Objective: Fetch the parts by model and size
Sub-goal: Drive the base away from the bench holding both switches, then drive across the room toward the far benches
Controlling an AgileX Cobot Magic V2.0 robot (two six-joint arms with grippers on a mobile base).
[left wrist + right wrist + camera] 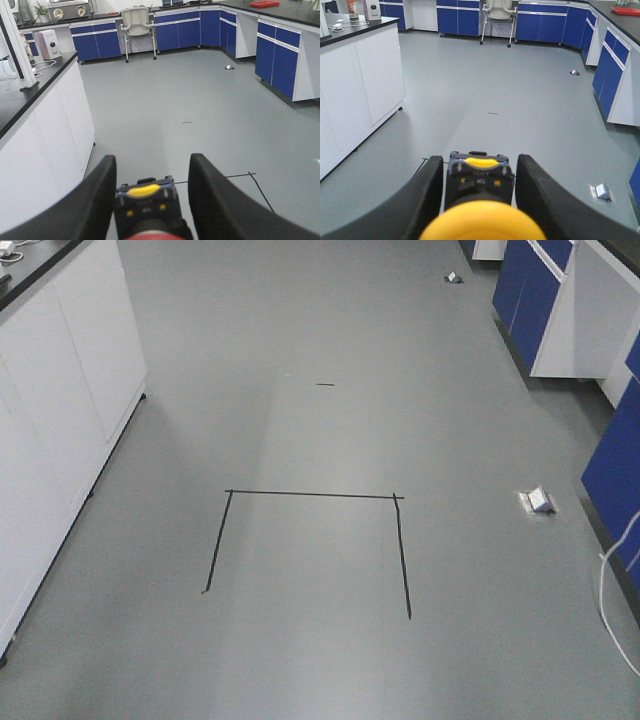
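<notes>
In the left wrist view a red-capped push-button switch (146,202) sits between the black fingers of my left gripper (152,161), high above the floor. Its black body points forward and only a sliver of its red cap (152,236) shows at the bottom edge. The left gripper is shut on it. The right wrist view shows a yellow-capped push-button switch (480,177) held the same way in my right gripper (481,160), with its yellow cap (482,222) large and blurred in front. Neither gripper nor switch appears in the front view.
A black tape outline (310,496) marks the grey floor ahead. White cabinets (60,390) with a dark counter stand on the left and blue cabinets (530,290) on the right. A floor socket (538,502) and a white cable (608,590) lie at the right. An office chair (136,25) stands far back.
</notes>
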